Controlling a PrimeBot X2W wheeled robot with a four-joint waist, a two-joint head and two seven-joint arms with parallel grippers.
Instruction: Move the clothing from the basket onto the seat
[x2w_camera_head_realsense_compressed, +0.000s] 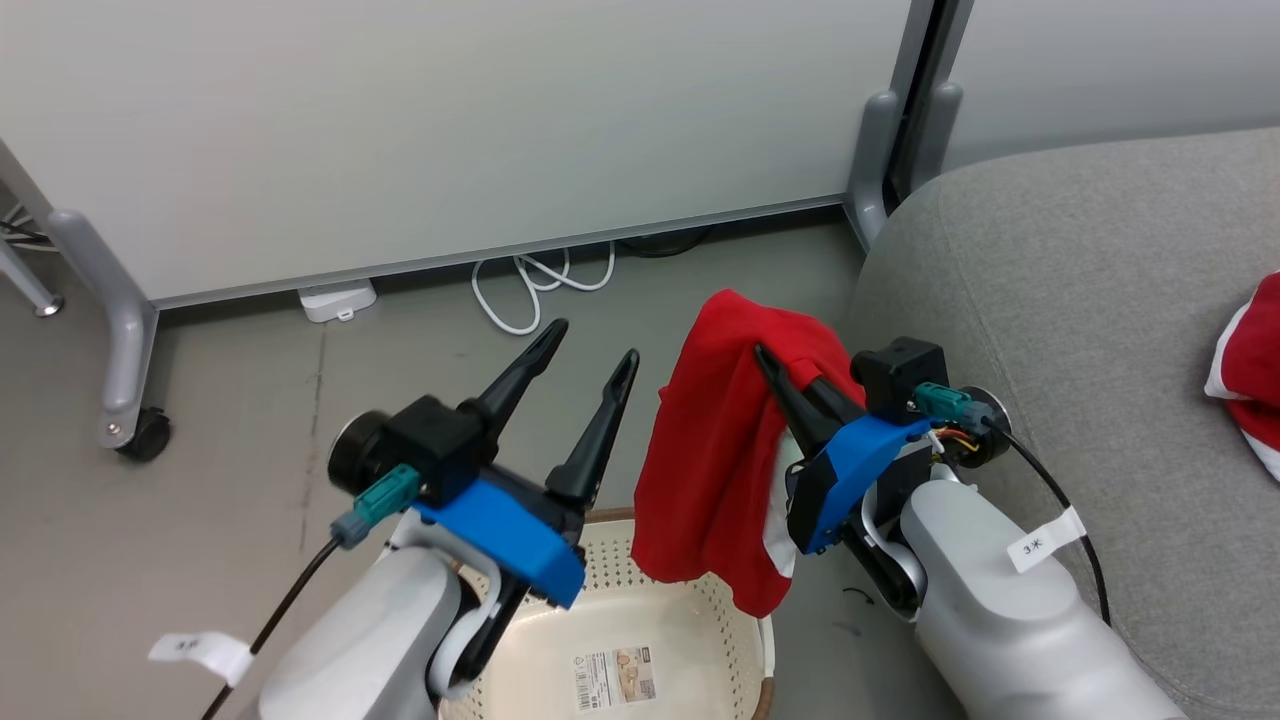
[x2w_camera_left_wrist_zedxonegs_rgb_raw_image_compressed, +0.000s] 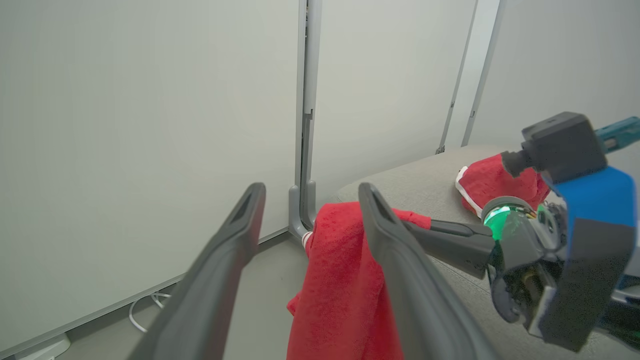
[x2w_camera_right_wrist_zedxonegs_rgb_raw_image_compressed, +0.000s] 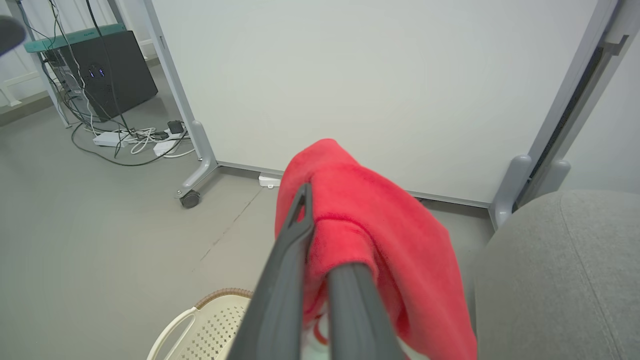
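A red piece of clothing (x2w_camera_head_realsense_compressed: 715, 460) hangs from my right gripper (x2w_camera_head_realsense_compressed: 762, 352), which is shut on its top fold, above the right side of the basket (x2w_camera_head_realsense_compressed: 620, 545). In the right wrist view the same cloth (x2w_camera_right_wrist_zedxonegs_rgb_raw_image_compressed: 385, 225) drapes over my shut right gripper (x2w_camera_right_wrist_zedxonegs_rgb_raw_image_compressed: 312, 210), with the cream basket (x2w_camera_right_wrist_zedxonegs_rgb_raw_image_compressed: 210, 320) below. My left gripper (x2w_camera_head_realsense_compressed: 592, 345) stands open and holds nothing, raised over the basket's left side. Its wrist view shows its spread fingers (x2w_camera_left_wrist_zedxonegs_rgb_raw_image_compressed: 311, 189) beside the hanging clothing (x2w_camera_left_wrist_zedxonegs_rgb_raw_image_compressed: 340, 280). The basket's base with its label is bare. Another red garment (x2w_camera_head_realsense_compressed: 1250, 375) lies on the grey seat (x2w_camera_head_realsense_compressed: 1080, 300).
A pale partition panel (x2w_camera_head_realsense_compressed: 450, 130) on wheeled feet (x2w_camera_head_realsense_compressed: 140, 435) stands behind the basket, with a white cable (x2w_camera_head_realsense_compressed: 530, 290) and a power strip (x2w_camera_head_realsense_compressed: 338, 300) at its base. A dark computer case (x2w_camera_right_wrist_zedxonegs_rgb_raw_image_compressed: 110, 70) and cables sit far left. Grey floor lies left of the basket.
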